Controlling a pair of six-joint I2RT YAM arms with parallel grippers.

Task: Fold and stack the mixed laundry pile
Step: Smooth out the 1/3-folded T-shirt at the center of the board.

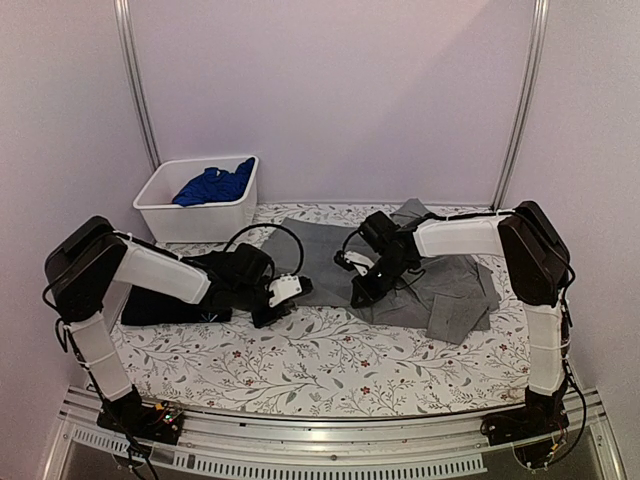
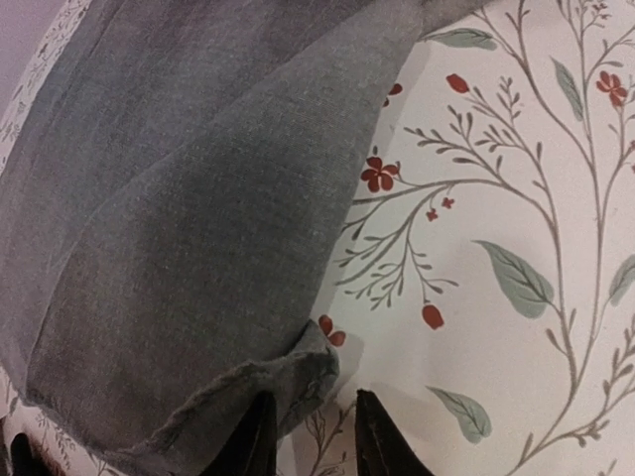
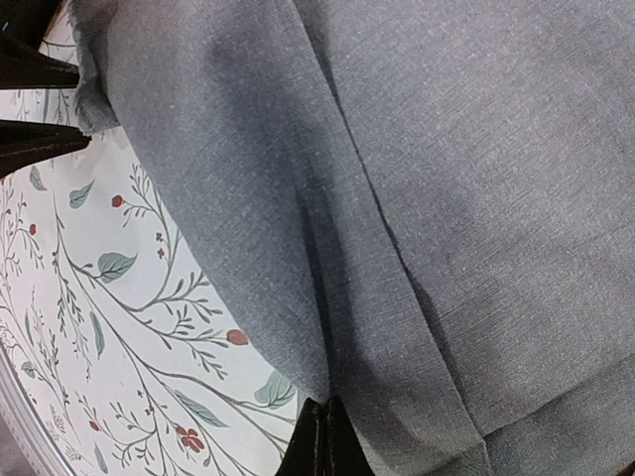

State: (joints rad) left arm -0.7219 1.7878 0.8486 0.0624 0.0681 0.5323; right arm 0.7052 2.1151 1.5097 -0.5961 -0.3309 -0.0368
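**Grey shirt pinched at its near edge**

The grey shirt (image 1: 320,255) lies rumpled in the middle of the tabletop (image 1: 300,370), which has a floral-printed cover. The shirt is a soft, finely woven cloth with a stitched hem. The right end effector (image 3: 322,441) is pressed together, pinching a fold at the shirt's near edge, and creases run from its tips toward 12 o'clock. The left end effector (image 2: 313,399) is spread by a narrow gap. The shirt's curled hem corner sits just at its tips, and the cloth stretches away toward 11 o'clock. A black T-shirt (image 1: 170,305) lies flat at 9 o'clock of the left end effector. At the tabletop's 11 o'clock, a blue garment (image 1: 212,186) sits crumpled in a white plastic bin (image 1: 200,222).
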